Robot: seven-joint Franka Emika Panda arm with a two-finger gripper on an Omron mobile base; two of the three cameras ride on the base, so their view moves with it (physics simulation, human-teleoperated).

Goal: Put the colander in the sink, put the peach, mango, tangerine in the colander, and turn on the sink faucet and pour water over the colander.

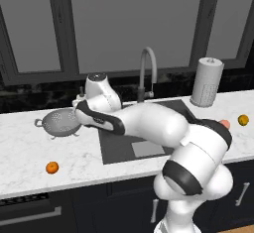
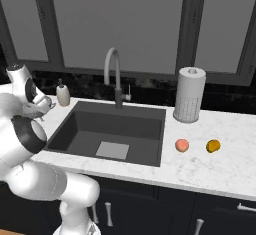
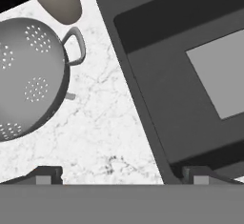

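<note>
I have the two-finger gripper [image 3: 121, 174] hanging over the strip of white marble counter [image 3: 109, 123] between the silver-grey pierced metal colander [image 3: 29, 77] and the large dark grey rectangular sink [image 3: 190, 75], its jaws spread wide with nothing between them. The relation that matters for my next move is sideways: in the hand view the colander sits to the upper left of the fingertips, well off the line between them, while the sink edge runs just on the other side. From the left base view the colander [image 1: 58, 123] stands upright on its feet on the counter left of the sink [image 1: 119, 147], with the hand above and slightly to its right. Its nearer loop handle [image 3: 75, 46] points towards the sink side, so I judge that rim or handle to be the closest thing to grasp, and I need to shift towards the colander before descending. It is not yet in the basin. The small vivid orange tangerine [image 1: 52, 167] lies near the counter's front left, while the pale pink-salmon peach [image 2: 182, 145] and the yellow-orange mango [image 2: 213, 146] rest side by side on the counter right of the sink, all untouched. The tall grey gooseneck faucet [image 2: 114, 74] shows no stream.
</note>
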